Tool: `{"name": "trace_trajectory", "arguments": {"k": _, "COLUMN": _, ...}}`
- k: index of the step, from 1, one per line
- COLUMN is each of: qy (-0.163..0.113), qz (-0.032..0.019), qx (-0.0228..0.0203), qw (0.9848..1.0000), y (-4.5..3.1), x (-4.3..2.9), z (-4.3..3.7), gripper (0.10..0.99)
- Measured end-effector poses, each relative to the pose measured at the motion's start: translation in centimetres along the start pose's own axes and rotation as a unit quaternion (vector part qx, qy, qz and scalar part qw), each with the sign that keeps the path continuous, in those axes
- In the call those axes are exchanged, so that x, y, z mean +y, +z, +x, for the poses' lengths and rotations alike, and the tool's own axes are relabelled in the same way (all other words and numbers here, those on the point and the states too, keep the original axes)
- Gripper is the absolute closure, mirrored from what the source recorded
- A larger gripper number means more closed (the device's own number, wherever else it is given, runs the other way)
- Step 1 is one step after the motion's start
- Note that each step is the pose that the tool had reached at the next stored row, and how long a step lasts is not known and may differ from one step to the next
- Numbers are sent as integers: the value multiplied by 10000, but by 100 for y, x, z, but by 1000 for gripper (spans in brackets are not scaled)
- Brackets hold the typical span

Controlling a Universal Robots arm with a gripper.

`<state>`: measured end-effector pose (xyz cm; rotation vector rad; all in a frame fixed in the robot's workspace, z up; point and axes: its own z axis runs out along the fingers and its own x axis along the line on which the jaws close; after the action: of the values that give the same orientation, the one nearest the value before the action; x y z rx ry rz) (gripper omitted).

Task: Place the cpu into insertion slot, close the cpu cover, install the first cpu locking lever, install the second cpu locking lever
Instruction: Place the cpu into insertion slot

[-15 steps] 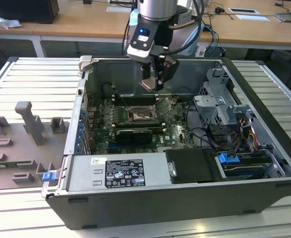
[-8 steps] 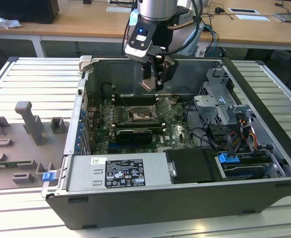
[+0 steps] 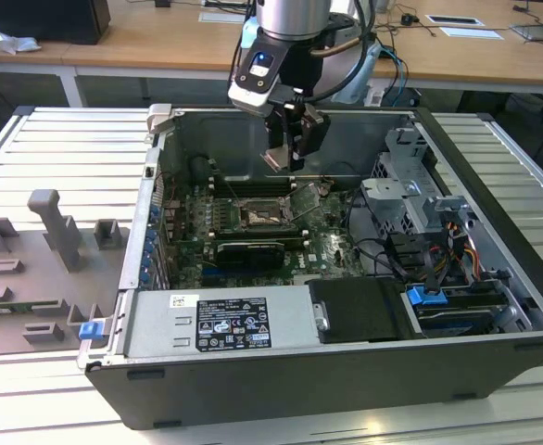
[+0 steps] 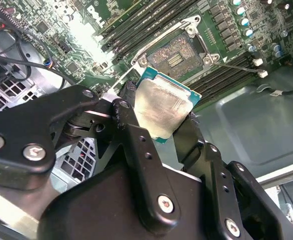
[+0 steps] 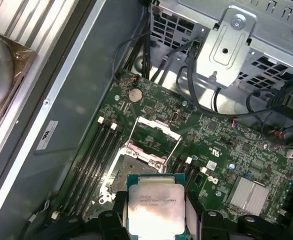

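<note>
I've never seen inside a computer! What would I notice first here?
Probably the shiny square cpu, pinched in the black gripper hanging over the open computer case. Beneath it sits the empty insertion slot on the green board, with its silver cpu cover flipped up.

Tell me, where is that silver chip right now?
In the second wrist view, the cpu sits pinched between the fingers, hovering above the open insertion slot.
</note>
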<state>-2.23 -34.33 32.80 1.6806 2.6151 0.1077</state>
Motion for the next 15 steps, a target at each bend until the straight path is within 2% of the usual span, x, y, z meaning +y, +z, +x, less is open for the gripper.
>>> {"name": "trace_trajectory", "arguments": {"k": 9, "qy": 46, "qz": 0, "qx": -6, "qw": 10000, "y": 58, "x": -5, "z": -1, "gripper": 541}}
{"name": "trace_trajectory", "arguments": {"k": 15, "qy": 87, "qz": 0, "qx": -9, "qw": 10000, "y": 67, "x": -5, "z": -1, "gripper": 541}}
